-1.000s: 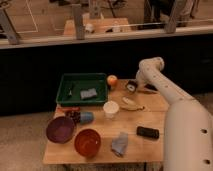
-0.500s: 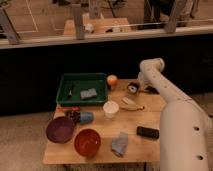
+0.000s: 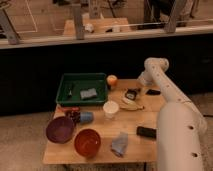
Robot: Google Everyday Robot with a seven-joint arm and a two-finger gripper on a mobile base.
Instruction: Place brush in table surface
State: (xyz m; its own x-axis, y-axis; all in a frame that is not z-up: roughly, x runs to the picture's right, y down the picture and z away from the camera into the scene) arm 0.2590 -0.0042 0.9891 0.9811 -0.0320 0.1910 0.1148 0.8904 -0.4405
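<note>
The brush [image 3: 132, 94], small, chunky and black with a pale patch, is at the table's far right part, just behind a banana [image 3: 131, 104]. The table surface [image 3: 150, 117] is a light tan wooden top. My arm rises from the lower right, bends at a white joint [image 3: 155, 66] and comes down to the gripper [image 3: 140, 84], which is just above and to the right of the brush. Whether the gripper touches the brush cannot be told.
A green tray [image 3: 65, 96] holds a grey item at the back left. An orange object [image 3: 112, 80], white cup [image 3: 110, 108], blue cup [image 3: 86, 117], purple bowl [image 3: 60, 129], red bowl [image 3: 87, 142], grey cloth [image 3: 120, 144], flat black rectangle [image 3: 146, 132] and slim dark stick [image 3: 153, 92] lie on the table.
The brush and the end of my arm sit slightly lower, nearer the tabletop, than one second ago. Everything else on the table is unmoved.
</note>
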